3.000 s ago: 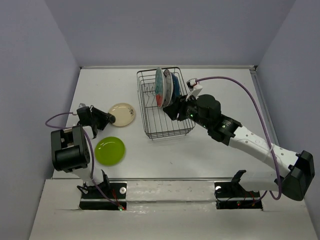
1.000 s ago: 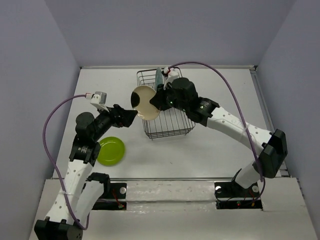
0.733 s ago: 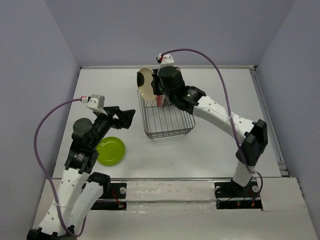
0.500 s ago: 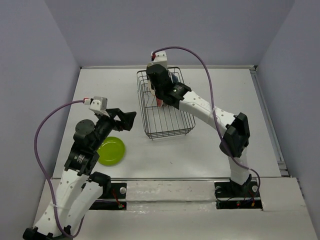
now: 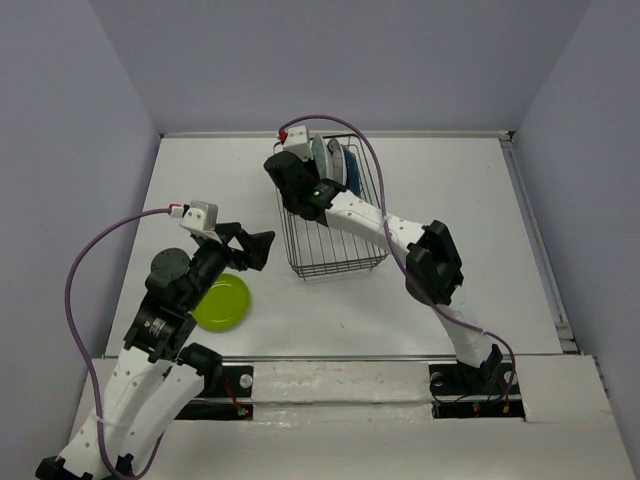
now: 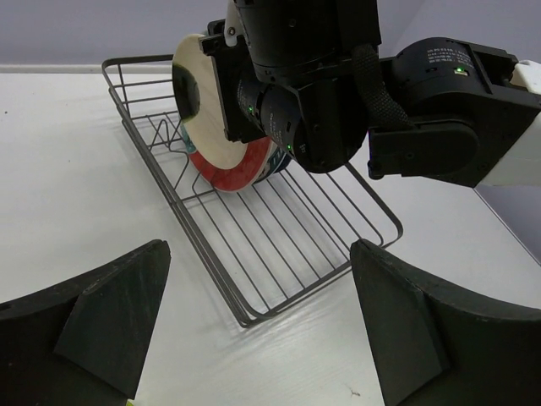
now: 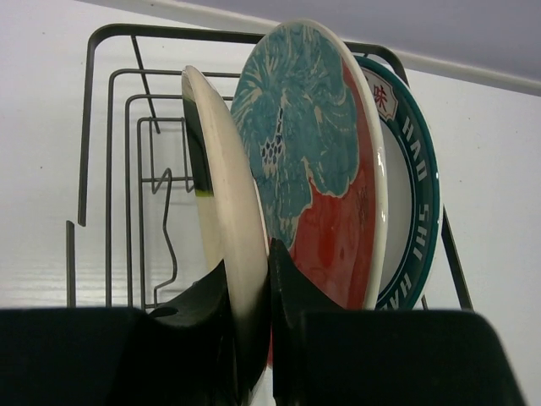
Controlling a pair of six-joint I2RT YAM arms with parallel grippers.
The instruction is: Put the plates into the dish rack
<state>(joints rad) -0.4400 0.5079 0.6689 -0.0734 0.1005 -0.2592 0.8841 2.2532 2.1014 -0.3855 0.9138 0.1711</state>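
In the top view, the dish rack is seen at the 12 o'clock side of the table. The right gripper is reached over its 10 o'clock corner, and patterned plates stand on edge at its far end. The cream plate cannot be made out here, as it is hidden by the wrist. The lime green plate lies flat on the table at 8 o'clock from the rack. The left gripper hangs high up, beyond its 1 o'clock rim.

In the left wrist view, the left gripper is spread wide and nothing is held in it. The cream plate is held upright over the rack's far end, close against the red plate.

In the right wrist view, the right gripper is pinched narrowly on the cream plate's lower rim. The red plate stands at 3 o'clock of it, and the white plate with teal rim stands behind that. Whether the cream plate's edge is seated between tines cannot be told.

A release before seating could let the plate tip toward the rack's open end at 9 o'clock, or knock against the red plate. A careless withdrawal of the fingers could drag it over. The lime green plate, lying flat, may slide when its rim is gripped.
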